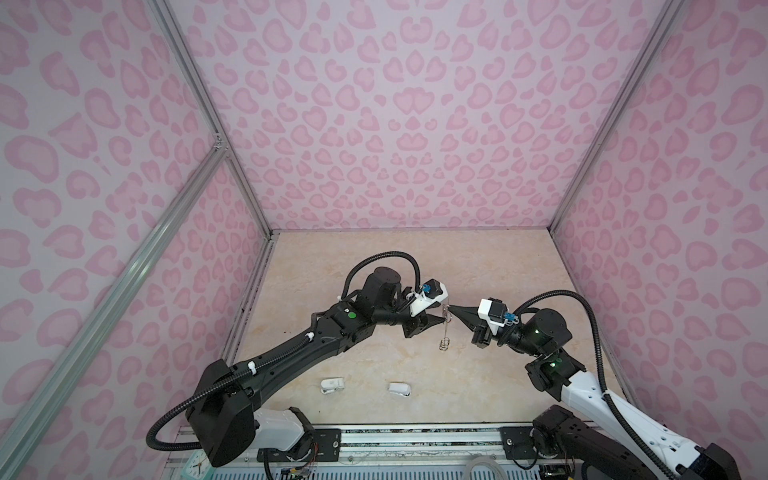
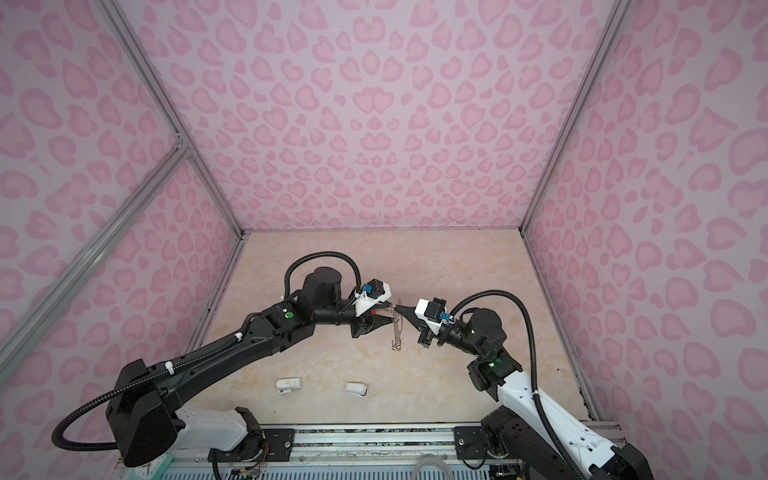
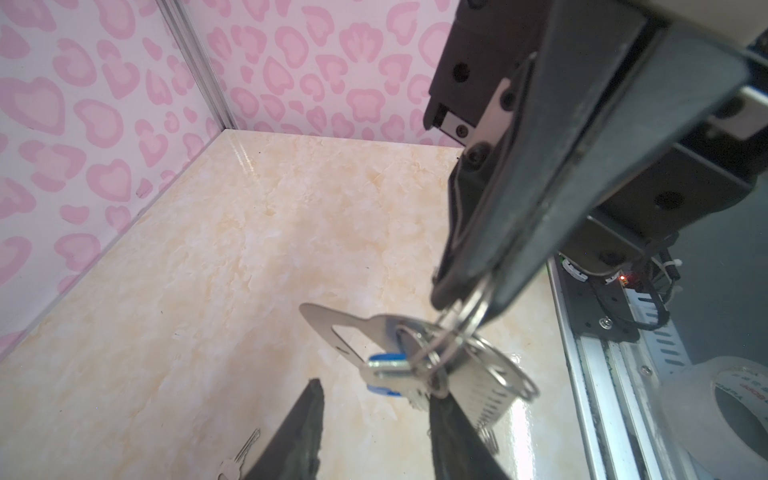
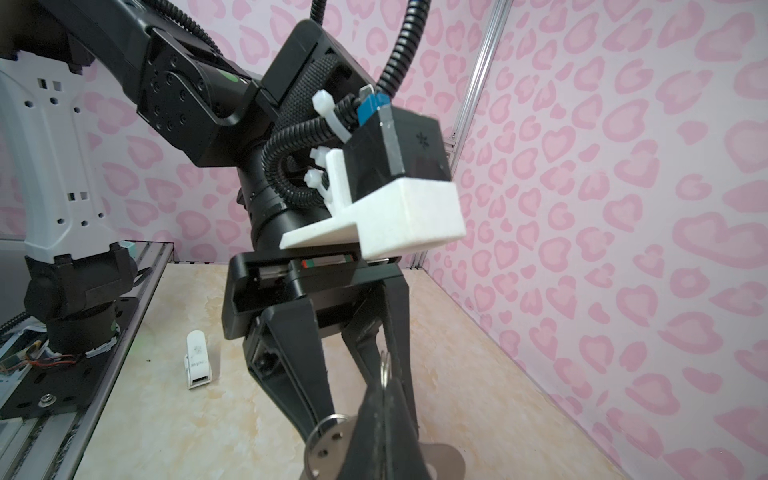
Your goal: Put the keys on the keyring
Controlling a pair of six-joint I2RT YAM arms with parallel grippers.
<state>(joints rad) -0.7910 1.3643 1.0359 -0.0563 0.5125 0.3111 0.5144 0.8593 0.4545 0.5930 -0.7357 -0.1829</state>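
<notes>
The keyring (image 3: 353, 332), a flat grey metal holder with wire rings, hangs above the table. My right gripper (image 4: 386, 386) is shut on one of its wire rings (image 3: 467, 303). In both top views the holder shows edge-on (image 1: 446, 332) below the meeting grippers. A silver key with a blue tag (image 3: 386, 361) hangs at the rings. My left gripper (image 3: 374, 415) is open, with its fingers either side of that key and one fingertip (image 3: 446, 409) against the holder. A bare silver key (image 3: 241, 455) lies on the table, partly hidden behind the other finger.
Two small white plastic objects (image 1: 332, 384) (image 1: 400, 389) lie near the table's front edge. A metal rail (image 1: 415, 436) runs along the front, with a tape roll (image 3: 723, 415) beyond it. Pink-patterned walls (image 1: 395, 124) close in the table on three sides.
</notes>
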